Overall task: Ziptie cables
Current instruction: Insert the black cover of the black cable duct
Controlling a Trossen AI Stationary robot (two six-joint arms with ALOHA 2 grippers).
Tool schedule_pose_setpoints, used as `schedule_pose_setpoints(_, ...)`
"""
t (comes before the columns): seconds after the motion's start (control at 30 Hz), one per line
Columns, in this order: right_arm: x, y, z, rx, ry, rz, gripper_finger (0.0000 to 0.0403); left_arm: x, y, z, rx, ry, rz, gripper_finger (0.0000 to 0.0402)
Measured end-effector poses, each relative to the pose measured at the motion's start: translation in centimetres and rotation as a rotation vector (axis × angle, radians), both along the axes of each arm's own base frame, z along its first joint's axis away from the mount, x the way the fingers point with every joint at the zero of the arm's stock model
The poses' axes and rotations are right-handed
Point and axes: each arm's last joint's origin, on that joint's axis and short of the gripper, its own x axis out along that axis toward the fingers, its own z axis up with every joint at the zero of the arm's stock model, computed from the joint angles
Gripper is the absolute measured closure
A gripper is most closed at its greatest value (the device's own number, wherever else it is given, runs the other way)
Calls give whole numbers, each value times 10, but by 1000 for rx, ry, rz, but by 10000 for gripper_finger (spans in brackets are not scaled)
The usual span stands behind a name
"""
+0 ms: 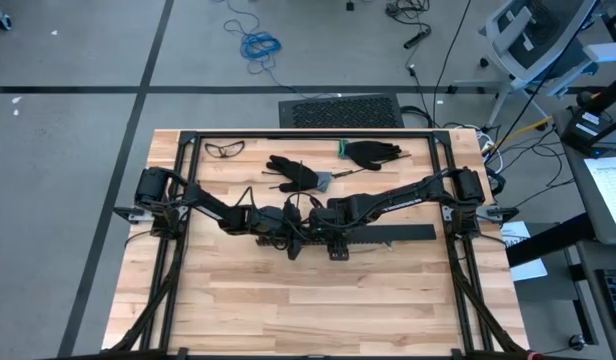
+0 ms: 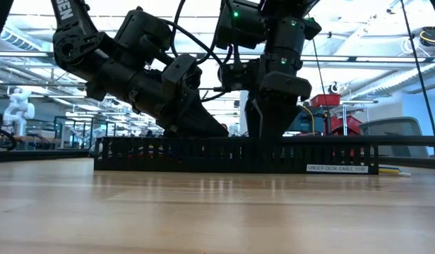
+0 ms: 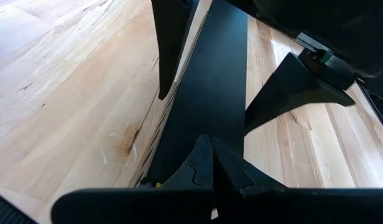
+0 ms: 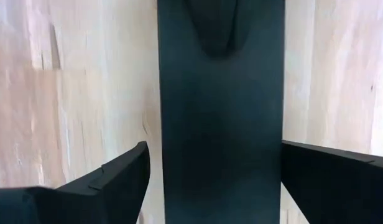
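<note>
The black slotted strip [image 1: 398,235] lies flat at the table's middle, long side left to right. My right gripper [image 4: 214,146] is open and points down, one finger on each side of the strip [image 4: 219,93], touching nothing that I can see. My left gripper [image 3: 206,155] is shut, slanting down from the left, with its tips over the strip's flat top [image 3: 210,93] near the middle. The cables are mostly hidden. Only thin yellow and white ends [image 2: 390,169] show at the strip's right end in the low view. My left gripper's shut fingertips [image 3: 201,146] are at the strip's flat top, close to its middle, coming from the table's left and slanting down. I cannot tell whether they touch it or hold anything between them.
Two black gloves [image 1: 293,172] [image 1: 373,152] and clear safety glasses [image 1: 225,149] lie toward the far edge. The black frame rail [image 1: 308,136] runs along the far side and both ends. Bare wood [image 1: 308,300] stretches between the strip and the near edge.
</note>
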Motion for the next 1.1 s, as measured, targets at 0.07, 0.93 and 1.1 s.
schedule_pose_setpoints(0.07, -2, 0, 1, -2, 21, 8, 81, 0, 0, 0, 6, -1, 0, 401)
schedule_pose_setpoints(0.93, -27, 0, 100, -39, 69, -10, 222, 0, 1, 0, 52, 0, -7, 401)
schedule_pose_setpoints(1.1, -55, 2, 91, -29, 124, -76, 378, 0, 1, 0, 52, 0, -8, 401)
